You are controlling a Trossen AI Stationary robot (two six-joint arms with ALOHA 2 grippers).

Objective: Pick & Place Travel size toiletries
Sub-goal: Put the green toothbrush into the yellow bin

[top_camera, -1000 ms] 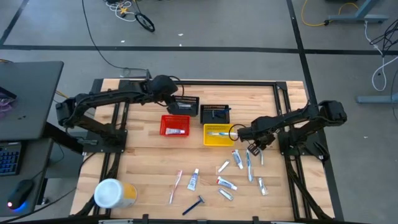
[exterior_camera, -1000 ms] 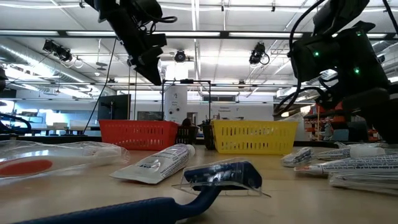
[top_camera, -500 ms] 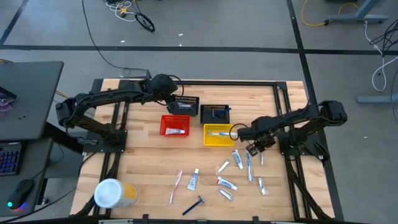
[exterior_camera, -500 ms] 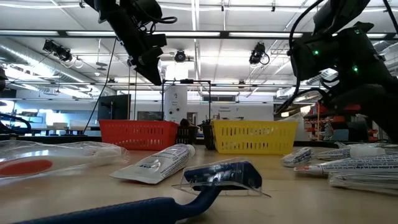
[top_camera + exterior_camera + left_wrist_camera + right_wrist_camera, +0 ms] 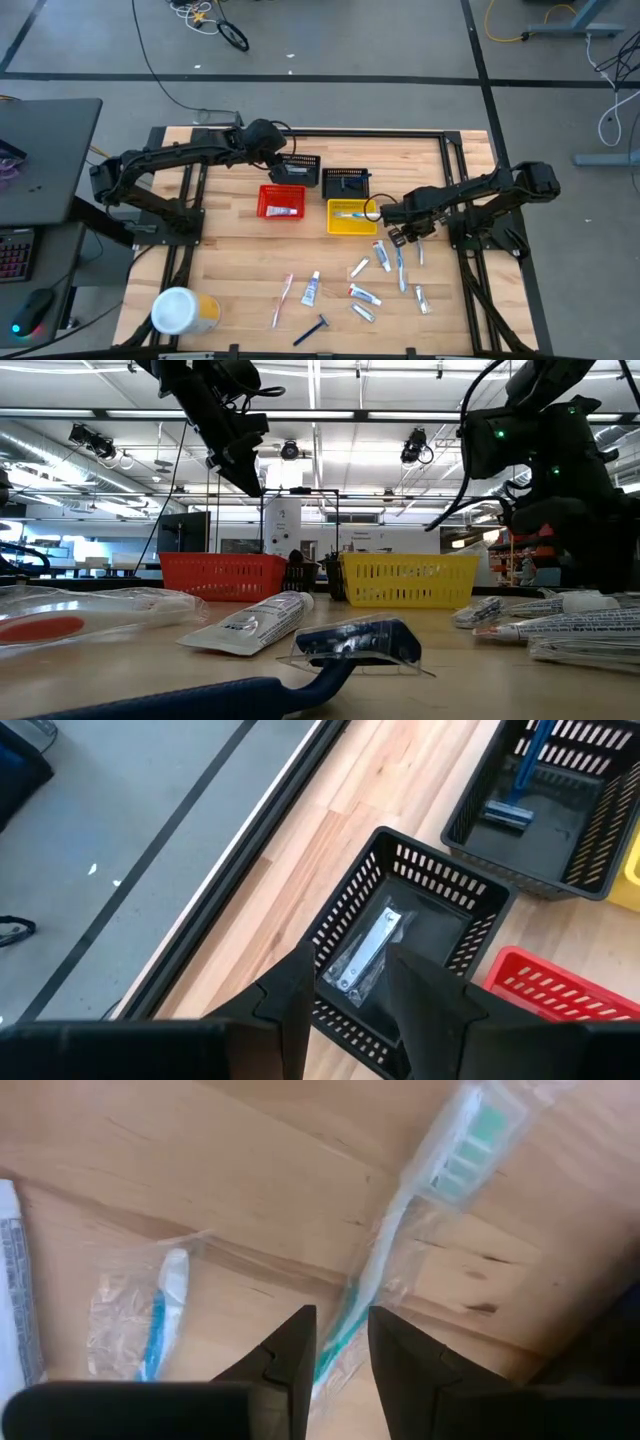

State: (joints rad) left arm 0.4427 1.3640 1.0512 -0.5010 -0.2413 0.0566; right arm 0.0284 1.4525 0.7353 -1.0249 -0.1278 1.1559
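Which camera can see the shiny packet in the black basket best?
The left wrist view: it looks straight down into the black basket, showing the shiny packet on its floor. The high view shows the basket only small, and the low and right wrist views don't show the packet.

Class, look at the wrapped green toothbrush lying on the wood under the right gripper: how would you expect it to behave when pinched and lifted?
The wrapped green toothbrush is slim and probably light. Its clear wrapper looks glossy and loose, so the fingers of the right gripper may slip on the film. Lying flat on the table, it offers little height to pinch and is unlikely to roll.
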